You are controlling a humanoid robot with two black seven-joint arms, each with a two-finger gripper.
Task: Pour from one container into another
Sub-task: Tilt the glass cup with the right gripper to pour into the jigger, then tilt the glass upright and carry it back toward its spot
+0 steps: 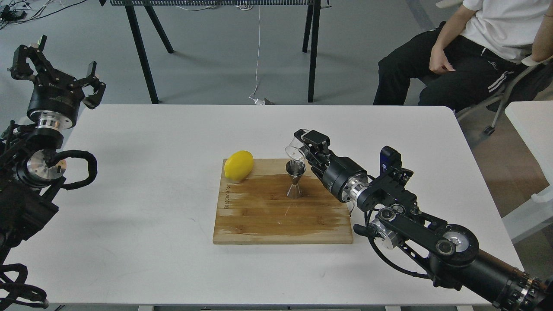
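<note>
Head view: white table (pixel 151 216) carries a bamboo cutting board (pixel 259 216), my landmark. Right gripper (pixel 307 149), over its far edge, grasps the glass cup (pixel 295 151), tipped above the steel jigger (pixel 295 179) standing mid-board (lemon (pixel 238 165) at its far-left corner). Pouring looks underway; righting remains. Left gripper (pixel 65 73) hangs released, well left.

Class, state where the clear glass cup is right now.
In the head view, the glass cup is right of centre, tilted in the right gripper just above the steel jigger on the cutting board.
</note>
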